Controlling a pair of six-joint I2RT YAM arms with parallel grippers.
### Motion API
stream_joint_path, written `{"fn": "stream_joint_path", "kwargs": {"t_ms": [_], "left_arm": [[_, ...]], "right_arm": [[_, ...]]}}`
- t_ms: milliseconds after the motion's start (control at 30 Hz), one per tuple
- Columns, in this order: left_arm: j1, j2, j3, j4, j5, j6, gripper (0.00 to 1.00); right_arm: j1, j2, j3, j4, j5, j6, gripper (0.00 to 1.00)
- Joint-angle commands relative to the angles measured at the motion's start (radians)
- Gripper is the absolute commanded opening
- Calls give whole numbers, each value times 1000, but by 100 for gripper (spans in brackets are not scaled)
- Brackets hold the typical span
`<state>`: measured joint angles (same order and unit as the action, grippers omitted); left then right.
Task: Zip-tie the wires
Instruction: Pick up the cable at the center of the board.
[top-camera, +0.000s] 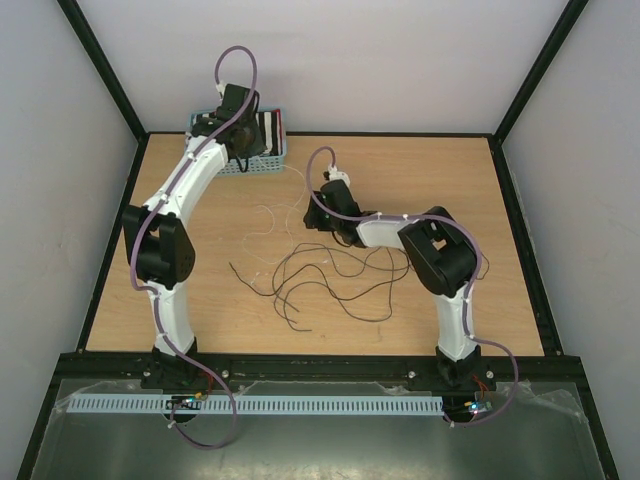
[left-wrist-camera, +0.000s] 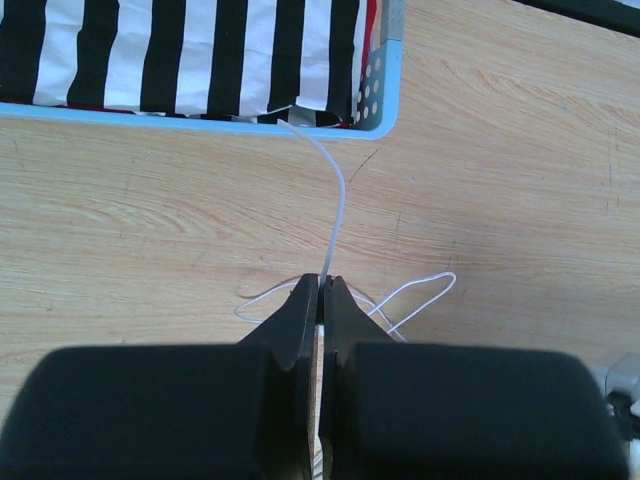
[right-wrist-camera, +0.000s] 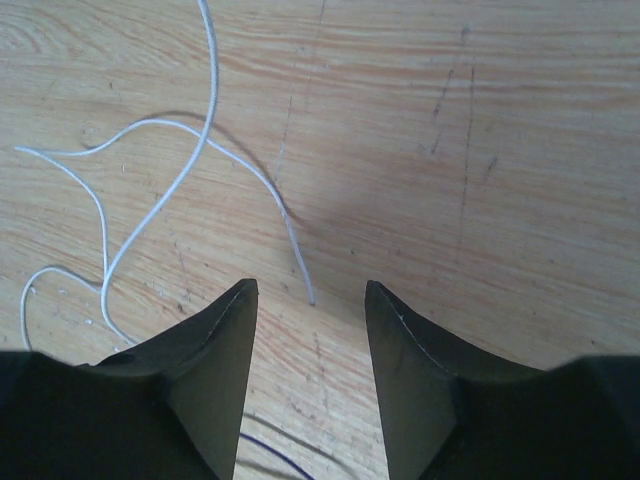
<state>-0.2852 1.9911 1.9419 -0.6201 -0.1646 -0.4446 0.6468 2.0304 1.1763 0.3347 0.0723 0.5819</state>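
Top external: thin dark and pale wires (top-camera: 330, 272) in loose loops.

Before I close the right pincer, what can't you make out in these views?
Left wrist: the white strand in the shut left pincer crosses the basket rim; its far end is lost by the striped item, itself cut by the top edge.
Right wrist: the pale wires beyond the open right pincer run off the top edge and behind its finger.
Top view: the left arm covers its own pincer; pale wires too faint to trace.
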Motion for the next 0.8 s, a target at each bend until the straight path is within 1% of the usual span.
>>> {"fn": "stream_joint_path", "kwargs": {"t_ms": [0, 167, 267, 467, 600, 767], "left_arm": [[3, -46, -4, -2, 4, 14, 0], [8, -50, -7, 0, 7, 13, 0], [8, -51, -9, 0, 8, 11, 0], [9, -49, -13, 1, 9, 10, 0], [11, -45, -15, 1, 10, 7, 0], [12, -44, -14, 2, 13, 9, 0]], "right_arm": [[-1, 39, 70, -34, 38, -15, 57], [-1, 63, 95, -45, 40, -21, 57], [-1, 82, 114, -56, 33, -21, 54], [-2, 105, 126, -56, 9, -8, 40], [-1, 104, 123, -57, 6, -5, 33], [-2, 95, 123, -63, 7, -8, 20]]}}
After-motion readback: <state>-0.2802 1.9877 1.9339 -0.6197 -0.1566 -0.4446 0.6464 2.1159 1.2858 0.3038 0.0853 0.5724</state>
